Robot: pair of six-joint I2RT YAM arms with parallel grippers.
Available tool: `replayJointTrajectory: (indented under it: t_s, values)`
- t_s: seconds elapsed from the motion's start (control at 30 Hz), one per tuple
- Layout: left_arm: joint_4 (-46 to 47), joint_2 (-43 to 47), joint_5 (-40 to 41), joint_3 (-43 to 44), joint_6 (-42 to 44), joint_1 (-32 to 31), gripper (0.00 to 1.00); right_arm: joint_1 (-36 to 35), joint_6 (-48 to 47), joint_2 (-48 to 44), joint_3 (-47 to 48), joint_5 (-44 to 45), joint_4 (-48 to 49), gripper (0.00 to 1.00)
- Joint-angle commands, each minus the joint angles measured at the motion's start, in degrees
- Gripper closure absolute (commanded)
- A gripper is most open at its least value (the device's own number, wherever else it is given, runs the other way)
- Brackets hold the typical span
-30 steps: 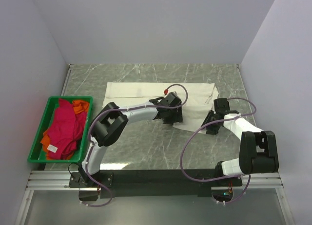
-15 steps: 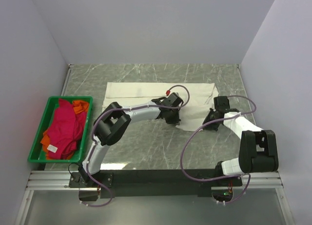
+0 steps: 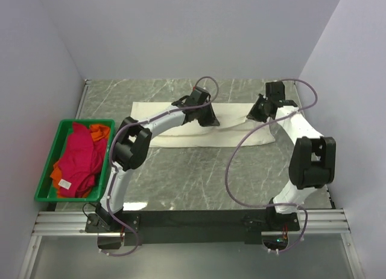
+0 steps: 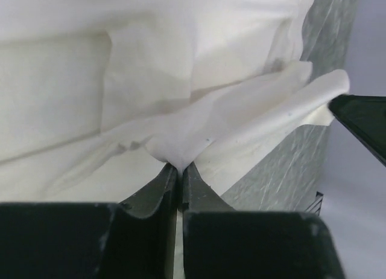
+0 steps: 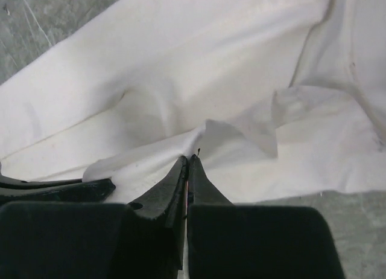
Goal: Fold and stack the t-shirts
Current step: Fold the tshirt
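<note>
The cream t-shirt (image 3: 181,136) lies spread across the back of the marble table. My left gripper (image 3: 209,118) is over its middle, shut on a pinched fold of the cream cloth (image 4: 175,149). My right gripper (image 3: 253,115) is over the shirt's right end, shut on another raised fold (image 5: 208,137). Between the two grips the cloth hangs lifted off the layer beneath it. The crimson-pink t-shirt (image 3: 78,158) and the orange t-shirt (image 3: 99,132) lie crumpled in the crate at the left.
A green plastic crate (image 3: 84,121) stands at the table's left edge. Grey walls close in the table at the back and both sides. Bare marble (image 3: 199,176) lies between the shirt and the arm bases. The right gripper's finger (image 4: 362,122) shows at the left wrist view's right edge.
Both grippers closed on the shirt's near edge and carried it toward the back wall. The near right flap of cloth is now being carried over the rest of the shirt.
</note>
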State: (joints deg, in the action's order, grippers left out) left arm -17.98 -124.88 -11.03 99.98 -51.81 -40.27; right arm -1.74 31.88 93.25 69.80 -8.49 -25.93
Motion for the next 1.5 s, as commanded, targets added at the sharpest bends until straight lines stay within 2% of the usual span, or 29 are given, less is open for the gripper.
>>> replayJointTrajectory:
  t_s: [0.0, 0.07, 0.53, 1.2, 1.47]
  values:
    - [3.91, -3.08, -5.49, 3.02, 0.13, 2.3, 0.9, -0.28, -2.08, 3.94, 6.12, -1.52, 1.85, 1.0]
    - [5.67, -4.49, -6.2, 3.98, -0.04, 2.92, 0.86, -0.28, -2.78, 6.76, 7.8, -2.14, 2.99, 1.0]
    - [13.14, -9.59, -10.15, 3.99, -2.15, 6.87, 0.84, -0.37, -7.01, 19.94, 19.14, -7.76, 6.68, 1.0]
    - [16.31, -6.52, -9.01, -3.56, -6.81, 8.37, 0.82, -2.83, -14.03, 26.28, 25.65, -10.76, 8.18, 0.97]
    - [16.48, -5.46, -8.66, -4.53, -7.42, 8.63, 0.81, -3.36, -15.01, 24.7, 24.34, -8.39, 10.46, 0.97]
